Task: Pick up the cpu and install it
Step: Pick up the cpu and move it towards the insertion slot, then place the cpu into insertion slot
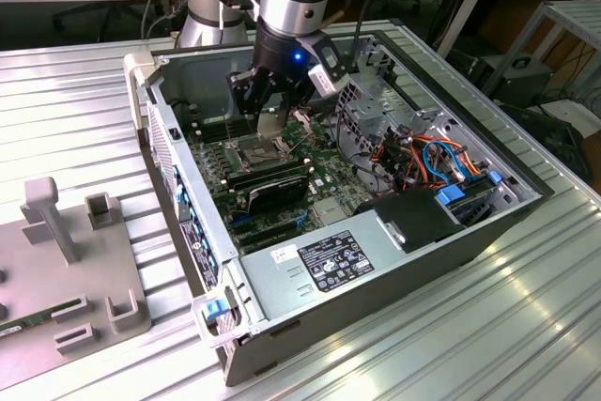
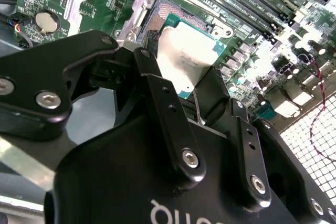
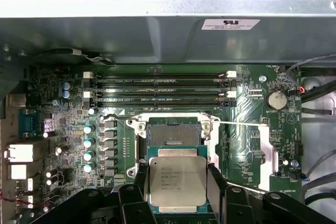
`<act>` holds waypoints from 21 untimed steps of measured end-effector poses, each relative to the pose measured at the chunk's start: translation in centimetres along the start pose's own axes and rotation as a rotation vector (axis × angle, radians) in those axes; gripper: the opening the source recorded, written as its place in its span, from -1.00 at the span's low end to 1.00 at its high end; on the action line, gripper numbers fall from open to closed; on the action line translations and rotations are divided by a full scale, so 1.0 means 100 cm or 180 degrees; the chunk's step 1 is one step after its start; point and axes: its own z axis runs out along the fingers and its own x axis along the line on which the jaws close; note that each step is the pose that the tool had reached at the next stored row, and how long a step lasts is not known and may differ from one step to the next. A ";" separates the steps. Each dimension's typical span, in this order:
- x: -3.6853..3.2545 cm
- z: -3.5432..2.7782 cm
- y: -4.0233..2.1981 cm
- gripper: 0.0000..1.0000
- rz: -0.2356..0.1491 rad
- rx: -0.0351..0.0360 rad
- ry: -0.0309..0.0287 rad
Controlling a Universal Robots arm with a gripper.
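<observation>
Ribbed metal table (image 1: 526, 326) beneath an open computer case (image 1: 376, 312) lying on its side. Inside, green motherboard (image 3: 252, 124) flat on the case floor, with long empty memory slots in a row beside the socket (image 3: 173, 132) (contact field bare). Down inside the case, the claw (image 1: 269, 102): clamps the cpu (image 3: 177, 181) by two opposite edges, silver top showing in both wrist views, and holds it above the board, just beside the bare socket, not seated.

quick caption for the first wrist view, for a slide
The hand grips the cpu by two opposite edges, close to the empty socket on the motherboard.
</observation>
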 end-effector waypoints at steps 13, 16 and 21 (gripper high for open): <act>0.0000 0.0000 0.0005 0.07 0.0000 0.0000 0.0000; 0.0000 0.0000 0.0006 0.07 0.0036 0.0000 -0.0001; 0.0000 0.0007 0.0005 0.07 0.0366 0.0001 -0.0013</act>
